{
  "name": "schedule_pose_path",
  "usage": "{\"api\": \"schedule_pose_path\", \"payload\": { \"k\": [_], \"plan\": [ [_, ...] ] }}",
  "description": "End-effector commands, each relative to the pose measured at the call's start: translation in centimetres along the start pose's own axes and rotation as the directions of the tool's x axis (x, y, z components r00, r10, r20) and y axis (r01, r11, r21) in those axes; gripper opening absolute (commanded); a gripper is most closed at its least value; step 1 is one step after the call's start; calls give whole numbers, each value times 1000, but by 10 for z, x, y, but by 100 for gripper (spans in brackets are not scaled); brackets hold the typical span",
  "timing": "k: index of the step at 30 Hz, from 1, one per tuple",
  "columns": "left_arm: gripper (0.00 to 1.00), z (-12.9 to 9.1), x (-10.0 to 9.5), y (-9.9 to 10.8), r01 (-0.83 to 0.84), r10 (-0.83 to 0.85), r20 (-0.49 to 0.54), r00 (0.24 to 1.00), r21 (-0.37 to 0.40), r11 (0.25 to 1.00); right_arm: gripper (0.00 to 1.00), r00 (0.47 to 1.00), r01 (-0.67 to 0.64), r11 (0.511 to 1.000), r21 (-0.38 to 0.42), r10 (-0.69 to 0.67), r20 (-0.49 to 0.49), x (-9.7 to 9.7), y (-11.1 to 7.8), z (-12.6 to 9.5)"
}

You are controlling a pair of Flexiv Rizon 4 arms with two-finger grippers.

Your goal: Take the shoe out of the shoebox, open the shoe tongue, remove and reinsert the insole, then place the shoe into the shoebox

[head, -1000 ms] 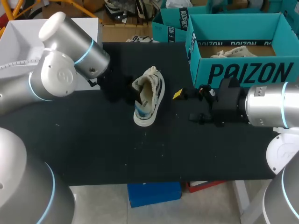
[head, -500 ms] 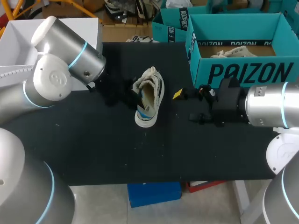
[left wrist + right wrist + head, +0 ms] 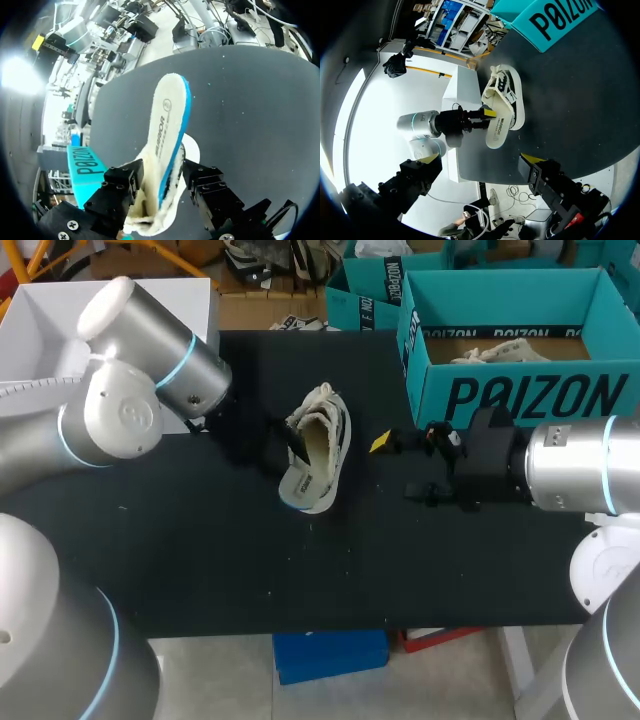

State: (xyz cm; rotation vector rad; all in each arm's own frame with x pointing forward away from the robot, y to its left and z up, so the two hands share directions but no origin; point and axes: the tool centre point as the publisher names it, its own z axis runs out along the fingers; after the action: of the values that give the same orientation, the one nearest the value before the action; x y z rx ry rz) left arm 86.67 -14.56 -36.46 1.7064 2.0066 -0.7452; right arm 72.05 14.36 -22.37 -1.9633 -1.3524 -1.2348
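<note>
A white low shoe (image 3: 325, 425) lies on the black table (image 3: 200, 540), its opening turned toward my left gripper (image 3: 292, 445). A white insole with a blue edge (image 3: 167, 130) sticks out of its heel end; it is also visible at the shoe's near end (image 3: 300, 492). My left gripper (image 3: 160, 187) stands open, with the insole and the fleecy heel (image 3: 142, 212) between its fingers and a gap on one side. My right gripper (image 3: 400, 468) hovers open just right of the shoe, holding nothing. The teal shoebox (image 3: 520, 395) stands at the back right.
A second pale shoe (image 3: 490, 352) lies inside the shoebox. Another teal box (image 3: 365, 295) stands behind it, and a white box (image 3: 40, 320) sits at the far left. In the right wrist view my left arm (image 3: 427, 125) is at the shoe (image 3: 506, 92).
My left gripper's fingers have spread apart around the insole. The shoe has tipped and shifted slightly toward the table's front. The right arm has not moved.
</note>
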Motion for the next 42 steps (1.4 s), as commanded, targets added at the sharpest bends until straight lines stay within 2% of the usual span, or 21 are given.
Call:
{"api": "schedule_pose_path", "payload": {
  "k": [1,6,16,31,39,42],
  "plan": [
    [50,-10,-4,10,-1,1,-21,1000,-22,1000,100,1000,0,1000,0,0,1,0,0,0],
    [49,-7,-4,19,-8,6,-43,999,-49,999,100,1000,0,1000,0,0,1,0,0,0],
    [48,7,-3,26,1,-4,-52,999,-57,998,100,1000,0,1000,0,0,1,0,0,0],
    [48,15,-12,30,57,-57,33,998,5,998,100,1000,0,1000,0,0,1,0,0,0],
    [50,6,-19,18,49,-53,75,996,58,997,100,1000,0,1000,0,0,1,0,0,0],
    [54,2,-22,16,40,-45,82,996,65,997,100,1000,0,1000,0,0,1,0,0,0]
  ]
}}
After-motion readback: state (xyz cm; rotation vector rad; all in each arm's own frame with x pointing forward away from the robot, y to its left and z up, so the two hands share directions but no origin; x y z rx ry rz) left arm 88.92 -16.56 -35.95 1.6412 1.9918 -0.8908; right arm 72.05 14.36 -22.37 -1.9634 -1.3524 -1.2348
